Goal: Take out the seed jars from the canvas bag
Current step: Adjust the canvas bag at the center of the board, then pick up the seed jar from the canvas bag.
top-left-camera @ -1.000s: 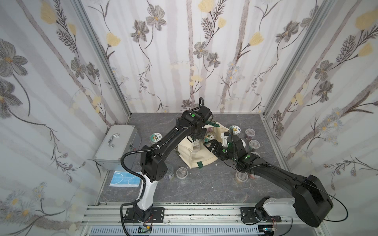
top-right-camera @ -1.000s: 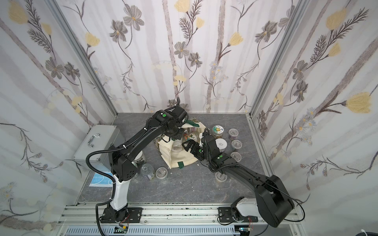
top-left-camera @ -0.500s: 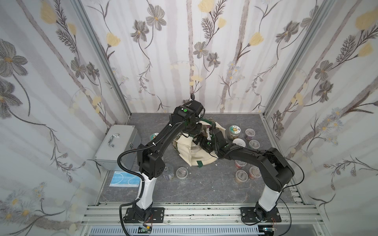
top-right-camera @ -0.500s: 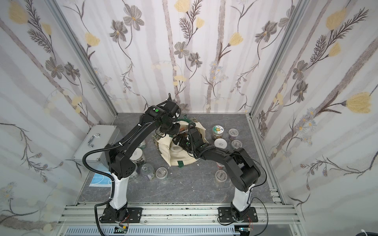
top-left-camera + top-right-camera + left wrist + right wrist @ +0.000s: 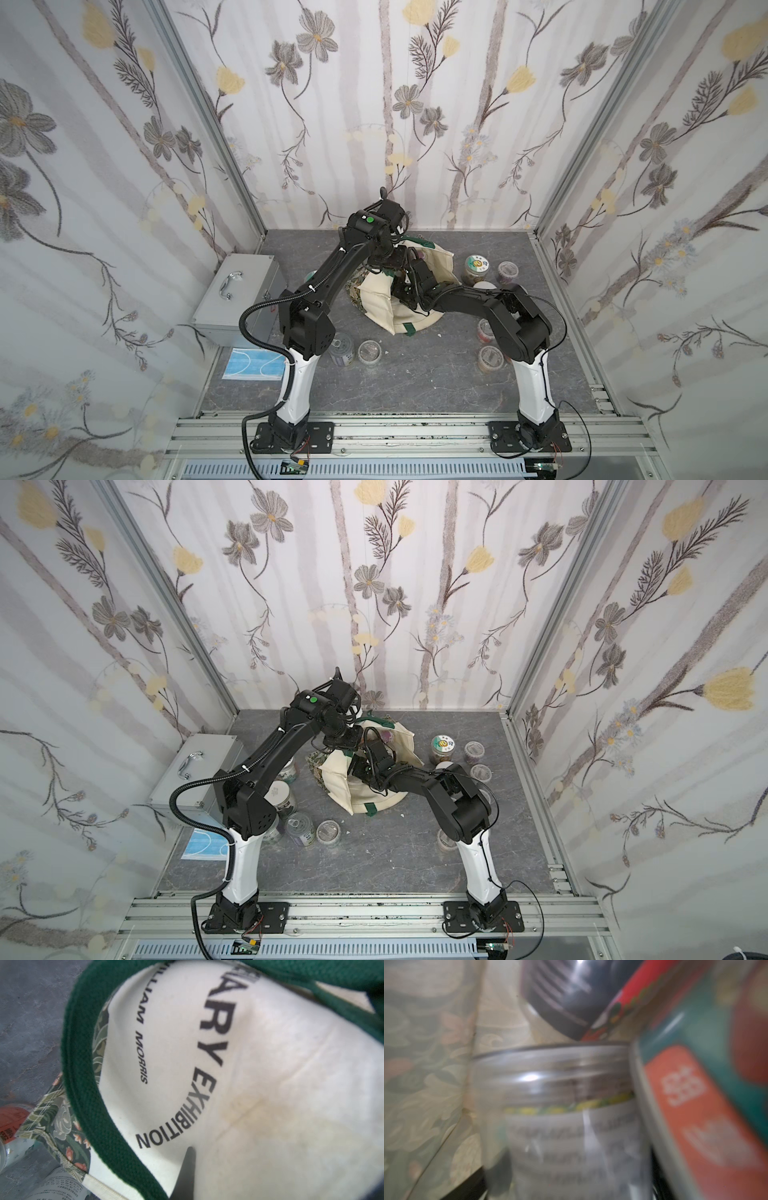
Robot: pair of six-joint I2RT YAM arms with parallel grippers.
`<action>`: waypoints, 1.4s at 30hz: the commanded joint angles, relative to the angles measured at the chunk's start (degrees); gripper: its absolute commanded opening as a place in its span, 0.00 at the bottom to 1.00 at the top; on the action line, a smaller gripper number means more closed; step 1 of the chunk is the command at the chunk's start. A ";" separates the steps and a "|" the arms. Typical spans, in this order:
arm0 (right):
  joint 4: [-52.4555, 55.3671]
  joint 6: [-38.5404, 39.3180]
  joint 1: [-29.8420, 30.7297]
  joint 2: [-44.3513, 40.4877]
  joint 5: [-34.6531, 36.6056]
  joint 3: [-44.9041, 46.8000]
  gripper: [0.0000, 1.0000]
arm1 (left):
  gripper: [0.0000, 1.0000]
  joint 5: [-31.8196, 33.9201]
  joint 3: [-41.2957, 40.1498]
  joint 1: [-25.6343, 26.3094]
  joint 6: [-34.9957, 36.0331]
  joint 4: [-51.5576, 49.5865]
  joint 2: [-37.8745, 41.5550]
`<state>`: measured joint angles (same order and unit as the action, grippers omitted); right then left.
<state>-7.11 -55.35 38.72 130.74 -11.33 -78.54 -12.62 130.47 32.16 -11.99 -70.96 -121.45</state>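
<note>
Canvas bag [image 5: 379, 301]: left end effector [image 5: 384, 262] shut at rim; right end effector [image 5: 402, 289] spread inside among seed jars [image 5: 571, 1118].

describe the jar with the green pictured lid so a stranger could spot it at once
Find the cream canvas bag in the middle of the grey table. To the robot's right of it, toward the back wall, stand several jars. The seed jar meant alone has a green-and-white pictured lid; its neighbours' lids are clear or plain white.

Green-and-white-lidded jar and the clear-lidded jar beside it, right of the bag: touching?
Apart. Both top views show a strip of grey tabletop between the green-and-white-lidded jar and the clear-lidded jar.
</note>
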 commanded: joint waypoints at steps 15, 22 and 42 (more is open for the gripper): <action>-8.59 10.14 -1.03 -19.27 -2.39 13.84 0.66 | 0.00 -20.47 1.61 -4.97 -8.64 2.03 2.31; -8.55 16.89 -1.10 -34.16 0.81 23.73 0.65 | 0.00 -32.73 -8.03 -10.57 -17.01 14.34 5.92; -18.47 42.08 2.71 -67.25 15.33 39.54 0.65 | 0.73 -26.76 -7.34 -15.82 -12.74 10.58 4.14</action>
<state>-19.55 -20.51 40.82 65.76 0.08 -39.09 -39.64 122.56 16.34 -25.54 -60.42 -118.52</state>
